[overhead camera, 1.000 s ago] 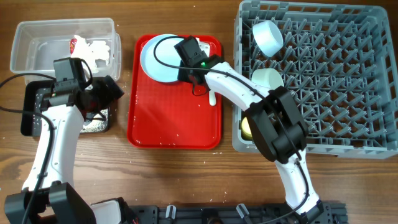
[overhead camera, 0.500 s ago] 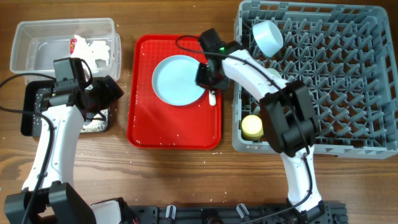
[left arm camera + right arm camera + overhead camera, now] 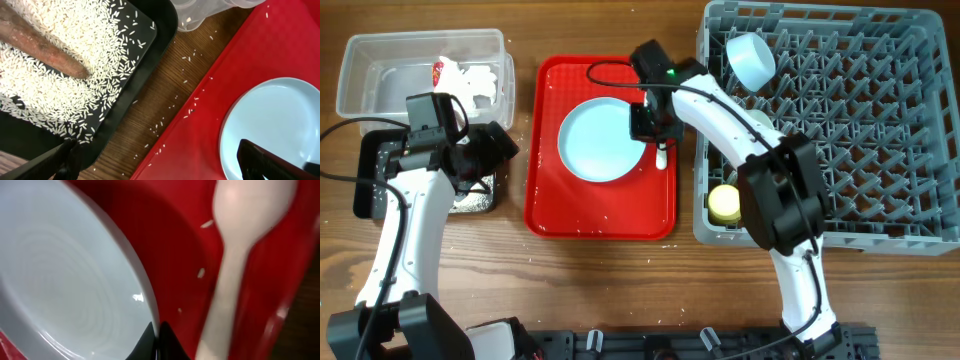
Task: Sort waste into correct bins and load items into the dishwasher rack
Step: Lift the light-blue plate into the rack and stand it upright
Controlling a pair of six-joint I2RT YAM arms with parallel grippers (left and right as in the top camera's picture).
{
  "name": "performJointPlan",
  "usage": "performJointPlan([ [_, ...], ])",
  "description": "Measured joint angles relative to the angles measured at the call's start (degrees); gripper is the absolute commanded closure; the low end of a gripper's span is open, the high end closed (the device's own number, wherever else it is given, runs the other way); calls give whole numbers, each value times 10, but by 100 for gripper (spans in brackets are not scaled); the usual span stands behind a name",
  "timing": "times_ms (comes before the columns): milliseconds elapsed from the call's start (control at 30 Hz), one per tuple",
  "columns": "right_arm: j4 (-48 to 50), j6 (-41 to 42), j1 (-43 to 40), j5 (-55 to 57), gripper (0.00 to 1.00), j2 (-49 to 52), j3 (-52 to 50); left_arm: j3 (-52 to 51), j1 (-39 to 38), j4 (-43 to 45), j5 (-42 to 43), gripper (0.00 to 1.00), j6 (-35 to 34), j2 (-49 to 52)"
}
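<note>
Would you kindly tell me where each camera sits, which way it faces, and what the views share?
Overhead: above the table, looking straight down on tub, red tray and rack; left arm and right arm show.
Left wrist: on the left arm, looking down over the black tray of rice toward the plate; the open left claw frames the bottom.
Right wrist: close above the red tray, on plate rim and spoon; the right claw pinches the rim.
Shared: all three show the plate.

We see a wooden table, clear tub, black tray, red tray, grey rack (the largest), stray rice grains on the wood.
</note>
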Motion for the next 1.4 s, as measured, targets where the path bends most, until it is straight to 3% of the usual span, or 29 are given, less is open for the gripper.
performJointPlan([
  [167,-37,-45,-1,68,96,-87,21,0,0,0,0,0,0,0],
  [433,-194,-72,-10,322,96,-305,40,0,0,0,0,0,0,0],
  [700,-312,-91,-95,535,96,-359,41,0,0,0,0,0,0,0],
  [1133,-47,-289,-258,590,96,-347,-85,0,0,0,0,0,0,0],
  [1400,-8,-341,-292,536,96,-280,-99,0,0,0,0,0,0,0],
])
